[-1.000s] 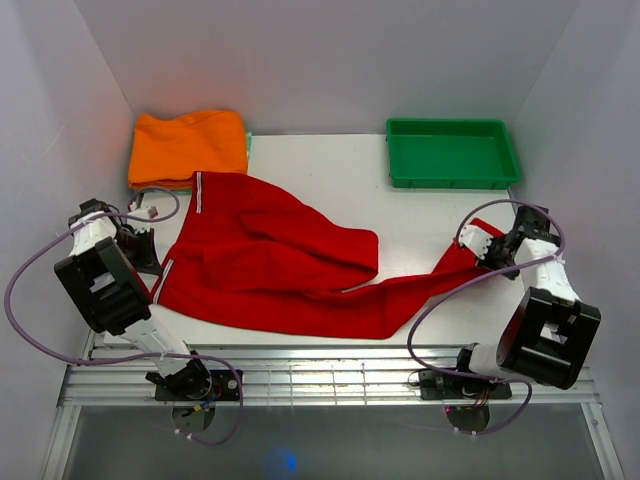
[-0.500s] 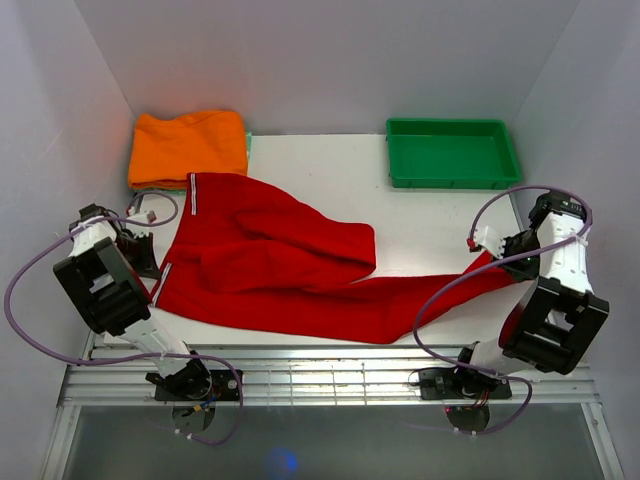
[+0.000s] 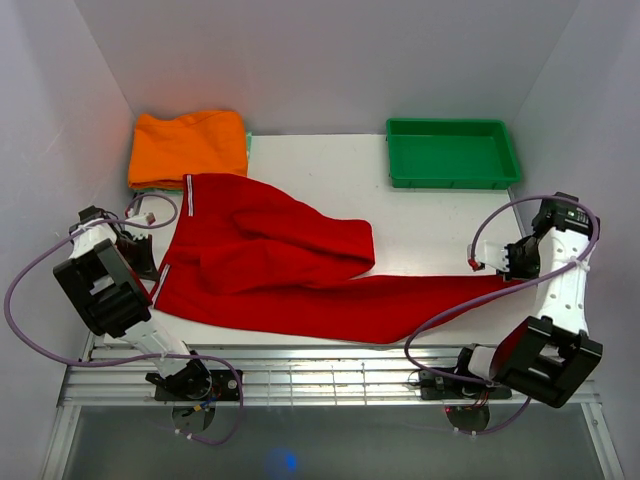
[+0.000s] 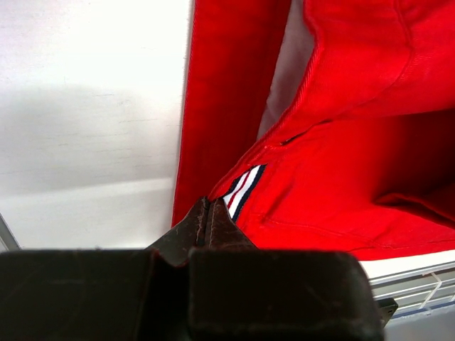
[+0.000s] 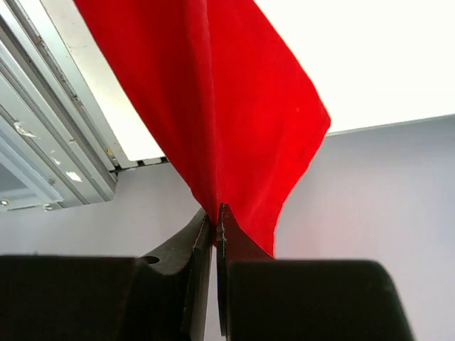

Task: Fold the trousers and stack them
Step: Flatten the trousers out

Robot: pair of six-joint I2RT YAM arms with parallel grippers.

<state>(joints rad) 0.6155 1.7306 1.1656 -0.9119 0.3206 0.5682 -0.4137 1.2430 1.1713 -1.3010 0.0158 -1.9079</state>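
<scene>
Firmly between both pincers (image 4: 208, 207) (image 5: 215, 213), red trousers (image 3: 270, 262)

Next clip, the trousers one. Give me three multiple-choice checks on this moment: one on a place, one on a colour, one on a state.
1. Where on the table is the green tray?
A) back right
B) front left
C) centre

2. What colour is the folded garment at the back left?
A) blue
B) orange
C) black

3. What is the right hand doing?
A) open above the tray
B) shut on a leg end of the red trousers
C) open, resting on the table

Answers: 1 A, the tray sits by the far right corner. 2 B, it is plainly orange. 3 B, the right wrist view shows red cloth pinched in it.
</scene>
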